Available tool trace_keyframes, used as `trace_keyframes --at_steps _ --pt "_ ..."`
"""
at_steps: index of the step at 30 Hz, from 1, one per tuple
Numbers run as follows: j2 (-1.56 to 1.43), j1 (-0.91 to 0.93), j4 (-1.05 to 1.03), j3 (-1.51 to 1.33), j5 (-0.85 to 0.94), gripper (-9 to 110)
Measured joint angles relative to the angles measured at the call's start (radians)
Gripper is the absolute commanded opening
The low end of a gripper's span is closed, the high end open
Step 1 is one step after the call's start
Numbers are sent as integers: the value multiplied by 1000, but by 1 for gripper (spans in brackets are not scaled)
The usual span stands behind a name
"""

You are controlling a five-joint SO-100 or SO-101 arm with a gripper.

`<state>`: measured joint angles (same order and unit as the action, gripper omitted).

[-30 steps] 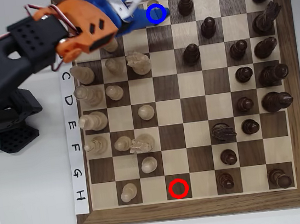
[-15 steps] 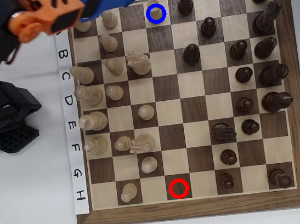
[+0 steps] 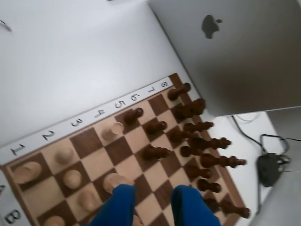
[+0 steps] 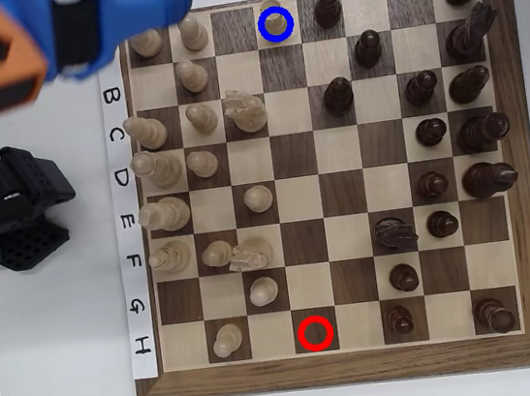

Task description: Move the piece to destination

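The piece [image 4: 274, 23], a pale pawn with a round knob, stands upright inside the blue ring that marks the destination [image 4: 277, 35] in the board's top row of the overhead view. In the wrist view the same piece [image 3: 113, 131] stands on a light square below the label 4. My gripper [image 4: 166, 6] hovers blurred over the board's top left corner, well left of the piece and apart from it. Its blue fingers [image 3: 120, 205] rise from the bottom edge of the wrist view, with my gripper [image 3: 154, 190] open and holding nothing.
Pale pieces [image 4: 198, 119] crowd the board's left columns and dark pieces [image 4: 470, 83] the right. A red ring [image 4: 314, 333] marks a bare square in the bottom row. The arm's black base [image 4: 13, 212] sits left of the board. A laptop [image 3: 235, 52] and cable [image 3: 270, 167] lie beyond it.
The arm has drawn back to the left, away from the blue-ringed square. The piece stays standing in the ring, free of the fingers.
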<state>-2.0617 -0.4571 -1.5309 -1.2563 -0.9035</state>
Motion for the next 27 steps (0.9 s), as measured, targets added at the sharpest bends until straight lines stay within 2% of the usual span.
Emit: trace_keyframes --at_steps 7,13,20,27 --pt "-252 341 150 -183 476 7" --pt "-466 695 290 -396 765 3" --pt "-649 1081 397 -614 927 0" --pt "-750 1394 453 -793 977 0"
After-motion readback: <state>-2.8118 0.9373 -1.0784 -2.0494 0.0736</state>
